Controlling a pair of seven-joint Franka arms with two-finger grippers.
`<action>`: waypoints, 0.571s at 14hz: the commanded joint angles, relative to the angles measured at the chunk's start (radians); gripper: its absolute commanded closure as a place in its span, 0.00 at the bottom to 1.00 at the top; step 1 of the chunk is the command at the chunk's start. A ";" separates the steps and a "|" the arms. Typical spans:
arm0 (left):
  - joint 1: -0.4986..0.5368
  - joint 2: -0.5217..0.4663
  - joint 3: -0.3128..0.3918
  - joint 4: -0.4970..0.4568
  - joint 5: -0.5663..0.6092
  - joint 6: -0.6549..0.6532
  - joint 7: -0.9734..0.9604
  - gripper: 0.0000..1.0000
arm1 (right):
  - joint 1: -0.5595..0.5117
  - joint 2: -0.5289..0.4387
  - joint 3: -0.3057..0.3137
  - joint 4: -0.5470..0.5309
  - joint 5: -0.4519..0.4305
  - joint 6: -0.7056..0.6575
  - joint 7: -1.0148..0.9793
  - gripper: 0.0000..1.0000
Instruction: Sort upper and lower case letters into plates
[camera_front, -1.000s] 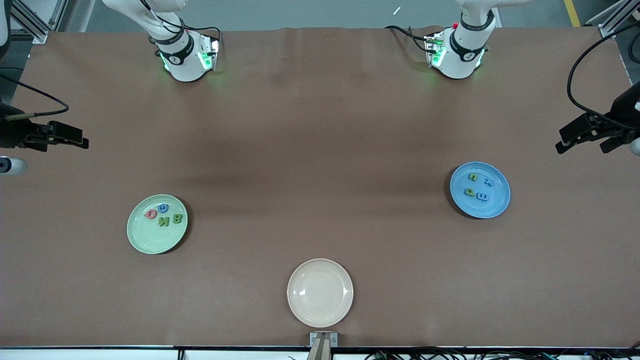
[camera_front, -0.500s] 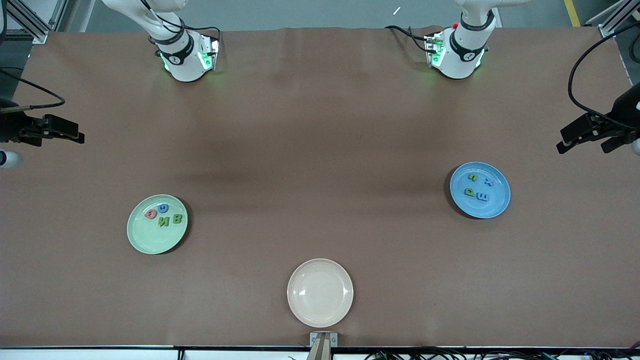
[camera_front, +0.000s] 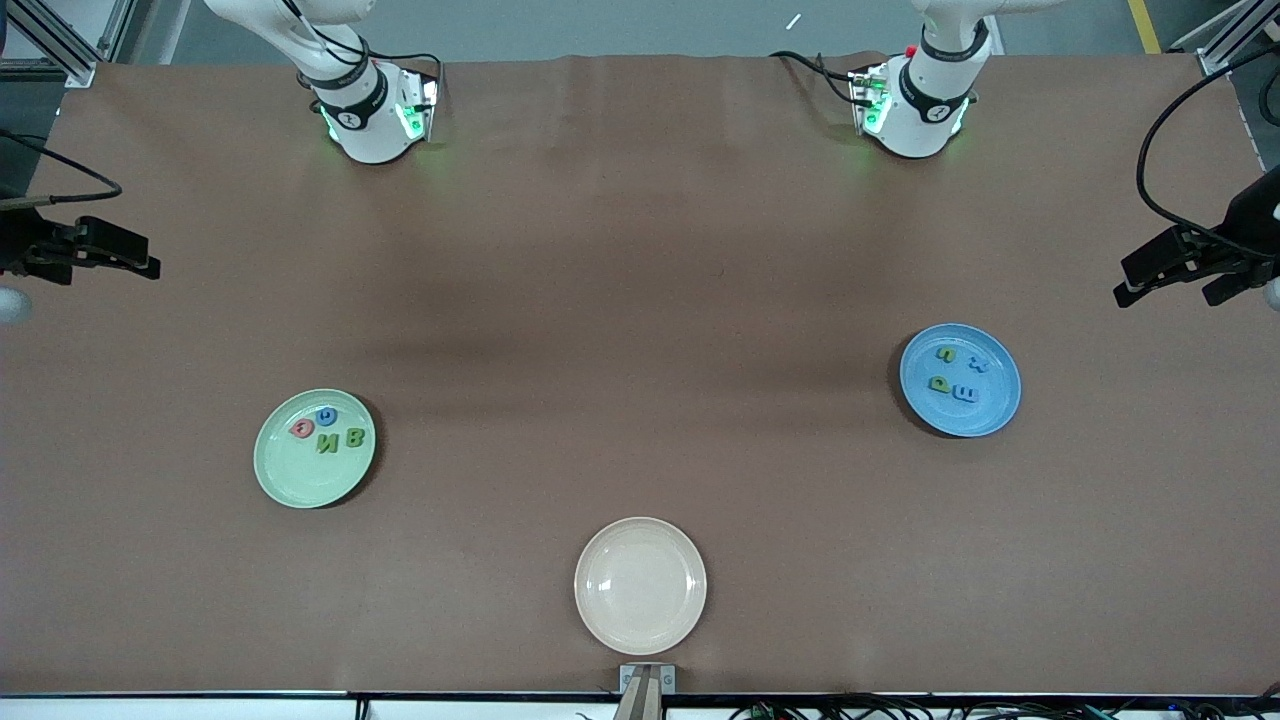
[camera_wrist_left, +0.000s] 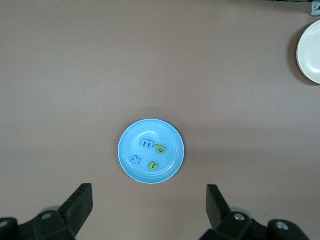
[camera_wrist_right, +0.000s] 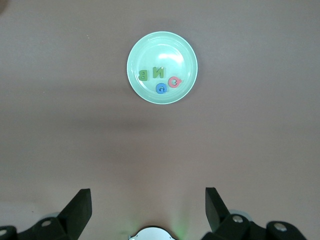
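Observation:
The pale mint green plate (camera_front: 300, 482) holds a red-orange letter (camera_front: 301, 429), a blue letter (camera_front: 326, 416) and two green letters (camera_front: 340, 440). It also shows in the right wrist view (camera_wrist_right: 161, 49). The sky blue plate (camera_front: 950, 420) holds two green letters (camera_front: 941, 383) and two blue letters (camera_front: 966, 394). It also shows in the left wrist view (camera_wrist_left: 170, 139). My right gripper (camera_front: 150, 258) is open and empty, high over the table edge at the right arm's end. My left gripper (camera_front: 1122, 282) is open and empty, high over the edge at the left arm's end.
An empty cream-beige plate (camera_front: 640, 630) lies near the table's front edge, nearer to the camera than both other plates, and shows in the left wrist view (camera_wrist_left: 311, 55). The arm bases (camera_front: 375, 110) stand at the table's back edge.
My right gripper has drifted a little toward the table's end and toward the bases. The left gripper, plates and letters have not moved.

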 joint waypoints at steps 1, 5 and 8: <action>0.006 -0.005 -0.003 0.012 0.016 -0.021 0.016 0.00 | 0.004 -0.092 0.005 -0.114 -0.013 0.056 0.004 0.00; 0.006 -0.005 -0.003 0.012 0.016 -0.021 0.016 0.00 | 0.015 -0.186 0.005 -0.254 -0.010 0.139 0.006 0.00; 0.006 -0.005 -0.003 0.012 0.016 -0.021 0.016 0.00 | 0.015 -0.201 0.005 -0.275 -0.009 0.152 0.008 0.00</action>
